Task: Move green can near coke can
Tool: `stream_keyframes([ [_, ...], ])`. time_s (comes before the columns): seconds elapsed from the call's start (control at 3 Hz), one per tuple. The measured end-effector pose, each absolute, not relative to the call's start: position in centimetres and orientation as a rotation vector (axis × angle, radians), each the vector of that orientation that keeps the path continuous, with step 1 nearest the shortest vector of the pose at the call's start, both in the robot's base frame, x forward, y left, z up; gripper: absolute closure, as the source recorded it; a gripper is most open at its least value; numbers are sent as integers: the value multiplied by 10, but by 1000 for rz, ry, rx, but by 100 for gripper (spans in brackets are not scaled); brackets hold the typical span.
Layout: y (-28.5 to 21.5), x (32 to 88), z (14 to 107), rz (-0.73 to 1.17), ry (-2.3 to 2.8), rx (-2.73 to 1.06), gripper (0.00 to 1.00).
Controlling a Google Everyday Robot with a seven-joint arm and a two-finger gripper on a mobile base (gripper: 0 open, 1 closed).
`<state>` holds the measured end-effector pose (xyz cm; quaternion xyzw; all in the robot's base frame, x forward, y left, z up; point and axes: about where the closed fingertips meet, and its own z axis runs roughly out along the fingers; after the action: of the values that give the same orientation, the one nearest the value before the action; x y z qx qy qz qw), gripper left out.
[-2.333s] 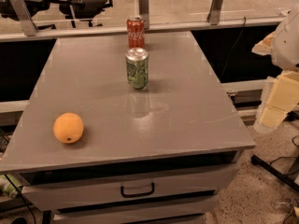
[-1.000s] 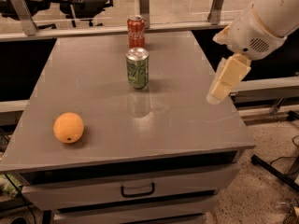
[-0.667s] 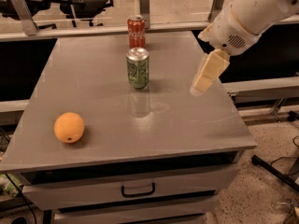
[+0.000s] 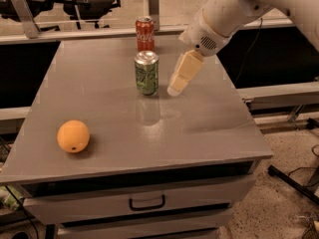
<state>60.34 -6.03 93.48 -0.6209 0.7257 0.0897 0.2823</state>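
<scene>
The green can [image 4: 147, 72] stands upright near the middle of the grey table [image 4: 199, 118], with a silver top. The coke can [image 4: 145, 33] stands upright at the table's far edge, a short way behind the green can. My gripper [image 4: 176, 88] hangs from the white arm that comes in from the upper right. Its cream-coloured tip is just right of the green can, well above the tabletop and apart from the can.
An orange [image 4: 73, 136] lies at the front left of the table. Drawers [image 4: 147, 202] sit under the tabletop. A rail [image 4: 75, 34] with metal posts runs behind the table. Cables [image 4: 299, 178] lie on the floor at the right.
The arm has swung in from the right edge of the view across the table. The gripper has moved left and down to beside the green can. The cans and orange have not moved.
</scene>
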Motion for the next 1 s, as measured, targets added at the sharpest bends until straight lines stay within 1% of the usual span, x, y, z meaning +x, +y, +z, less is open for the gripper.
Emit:
stream_keyframes([
  [0.33, -34, 620, 927, 264, 1934, -1655, 0],
  [1.0, -6, 647, 917, 331, 1943, -1636, 0],
])
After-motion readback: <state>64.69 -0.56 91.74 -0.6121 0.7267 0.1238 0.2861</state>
